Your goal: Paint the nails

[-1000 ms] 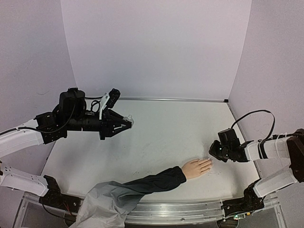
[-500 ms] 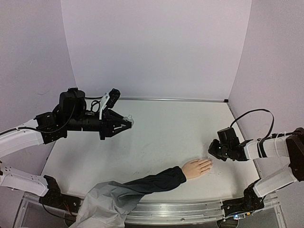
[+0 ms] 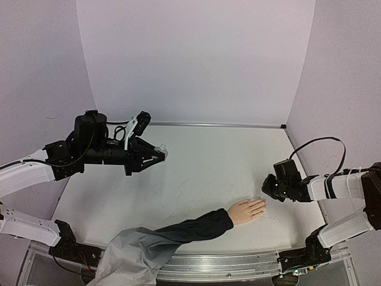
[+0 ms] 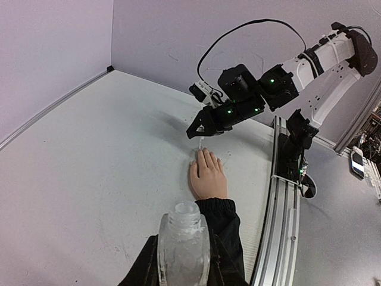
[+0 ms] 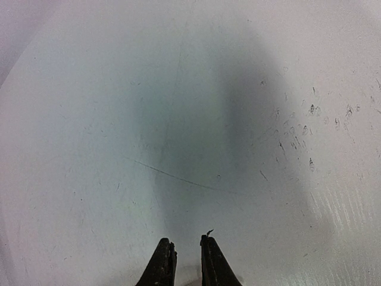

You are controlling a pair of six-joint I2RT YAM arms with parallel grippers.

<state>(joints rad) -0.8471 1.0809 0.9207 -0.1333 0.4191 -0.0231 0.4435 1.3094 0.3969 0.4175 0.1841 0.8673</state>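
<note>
**The right gripper at the nails**

Its jaws are nearly together, pinching a thin pale stick that points down just beside the nails. The mannequin hand lies palm-down on the worktop, near the front edge. Well apart to the left, the left gripper is closed around a clear bottle.

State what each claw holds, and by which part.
Left claw: clear bottle, by its lower body. Right claw: seemingly a thin stick, by its top end.
</note>
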